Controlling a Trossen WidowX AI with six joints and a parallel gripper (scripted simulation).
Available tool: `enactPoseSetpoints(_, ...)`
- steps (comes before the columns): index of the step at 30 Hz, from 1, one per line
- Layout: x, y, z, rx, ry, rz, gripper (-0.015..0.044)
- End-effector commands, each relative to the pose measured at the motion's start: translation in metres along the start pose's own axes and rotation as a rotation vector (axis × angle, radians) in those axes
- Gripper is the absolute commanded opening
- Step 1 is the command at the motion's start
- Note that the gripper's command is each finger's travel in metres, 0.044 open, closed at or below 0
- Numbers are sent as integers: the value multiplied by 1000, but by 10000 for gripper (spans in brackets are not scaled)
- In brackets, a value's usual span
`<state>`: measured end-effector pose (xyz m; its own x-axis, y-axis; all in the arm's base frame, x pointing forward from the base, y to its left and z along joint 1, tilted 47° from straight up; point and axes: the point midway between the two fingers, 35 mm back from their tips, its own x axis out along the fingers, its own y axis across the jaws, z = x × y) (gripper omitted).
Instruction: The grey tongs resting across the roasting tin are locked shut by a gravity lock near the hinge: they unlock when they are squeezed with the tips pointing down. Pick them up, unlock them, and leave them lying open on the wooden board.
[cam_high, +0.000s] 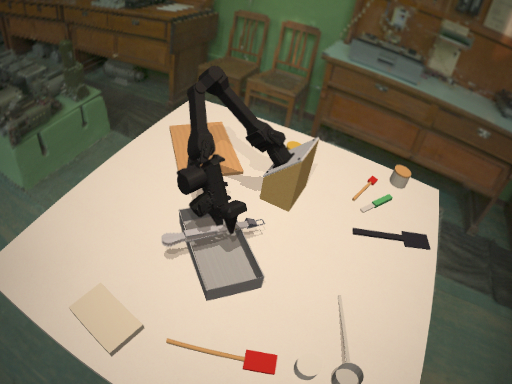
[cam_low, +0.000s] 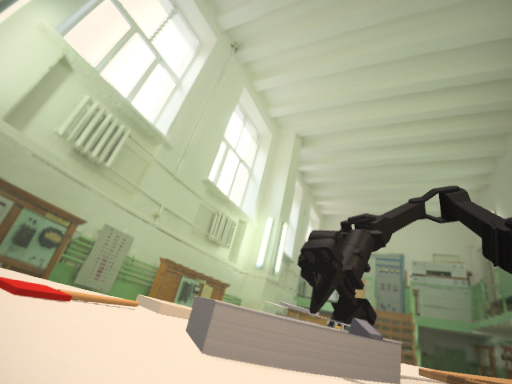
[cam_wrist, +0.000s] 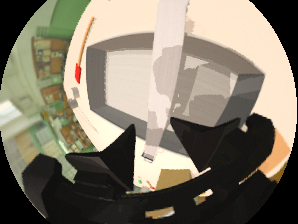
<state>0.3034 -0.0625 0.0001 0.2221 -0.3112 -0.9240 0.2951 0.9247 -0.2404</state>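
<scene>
The black parallel-jaw gripper (cam_high: 231, 226), parted and empty, straddles closed grey metal tongs (cam_high: 200, 234) spanning the grey rectangular roasting tin's (cam_high: 252, 267) rims.

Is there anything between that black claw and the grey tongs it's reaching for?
Nothing visible. The gripper hangs open right above the grey tongs, which lie across the roasting tin. In the wrist view its fingers stand on either side of the tongs with no other object between.

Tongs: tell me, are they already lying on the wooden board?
No, the grey tongs lie across the roasting tin, apart from the wooden board.
</scene>
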Motion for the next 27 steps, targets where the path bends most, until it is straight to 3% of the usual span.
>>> enactPoseSetpoints(1,9,0,-3,-4,7,2,260)
enactPoseSetpoints(19,34,-2,-6,-4,7,1,260)
enactPoseSetpoints(25,30,-1,-4,0,2,-2,103)
enactPoseSetpoints(27,30,-1,-4,0,2,-2,89)
